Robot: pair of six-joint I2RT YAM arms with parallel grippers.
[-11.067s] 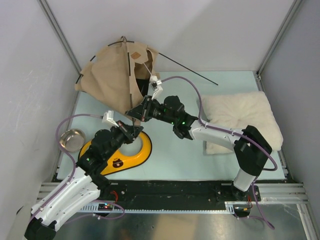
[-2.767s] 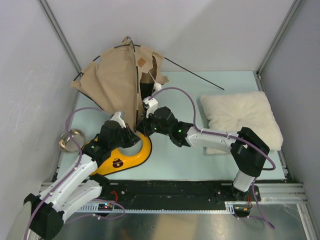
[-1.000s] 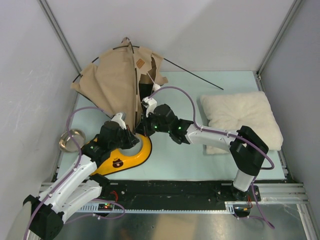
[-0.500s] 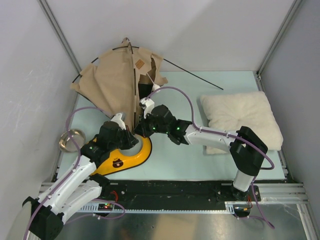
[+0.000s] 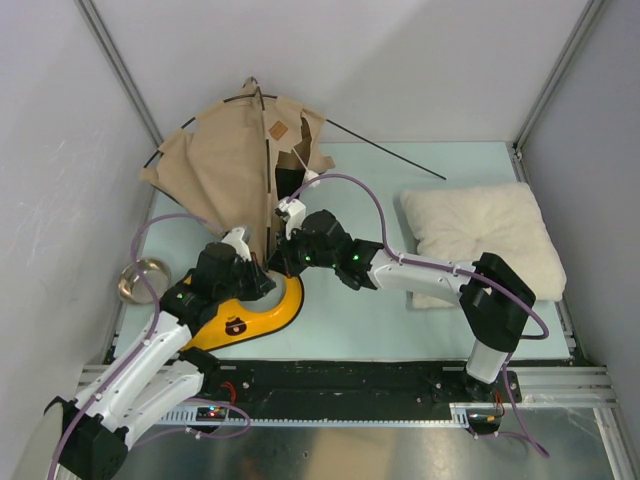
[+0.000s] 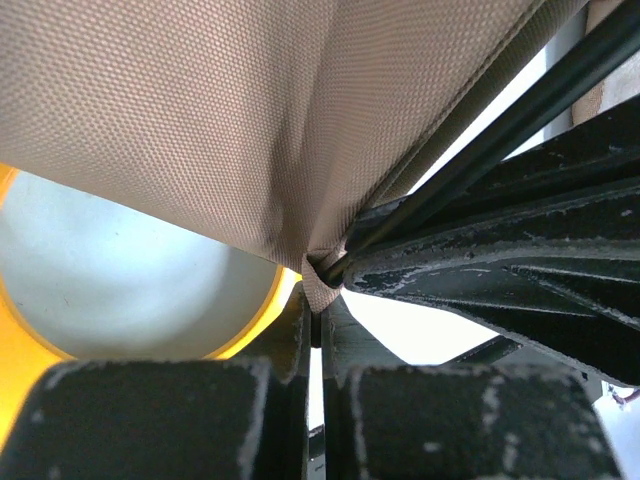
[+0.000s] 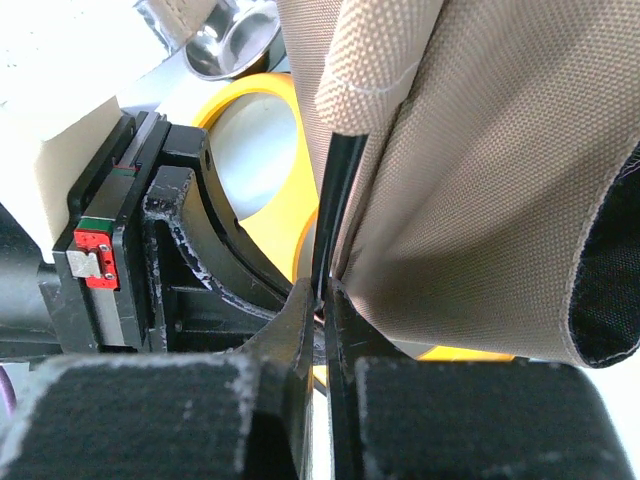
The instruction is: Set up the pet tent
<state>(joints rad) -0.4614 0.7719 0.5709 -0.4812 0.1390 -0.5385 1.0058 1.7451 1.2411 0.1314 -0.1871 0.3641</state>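
The tan pet tent [image 5: 230, 160] stands half raised at the back left, its black poles meeting at the top, a brown label [image 5: 274, 130] near the peak. One loose pole [image 5: 385, 150] sticks out to the right. My left gripper [image 5: 262, 268] is shut on the tent's lower fabric corner [image 6: 318, 270] where a black pole [image 6: 480, 140] ends. My right gripper [image 5: 278, 258] meets it there, shut on the black pole [image 7: 335, 200] at the tent's hem [image 7: 480, 200]. The dark inner floor [image 7: 610, 300] shows at the right wrist view's edge.
The yellow double-bowl feeder [image 5: 250, 310] lies under both grippers. A loose steel bowl [image 5: 143, 277] sits at the left edge. A cream fluffy pillow [image 5: 480, 240] lies at the right. White walls close in at left and back.
The tent has sunk and turned a little since eleven seconds ago. Both grippers have come together at its lower front corner. In the last second almost nothing has moved.
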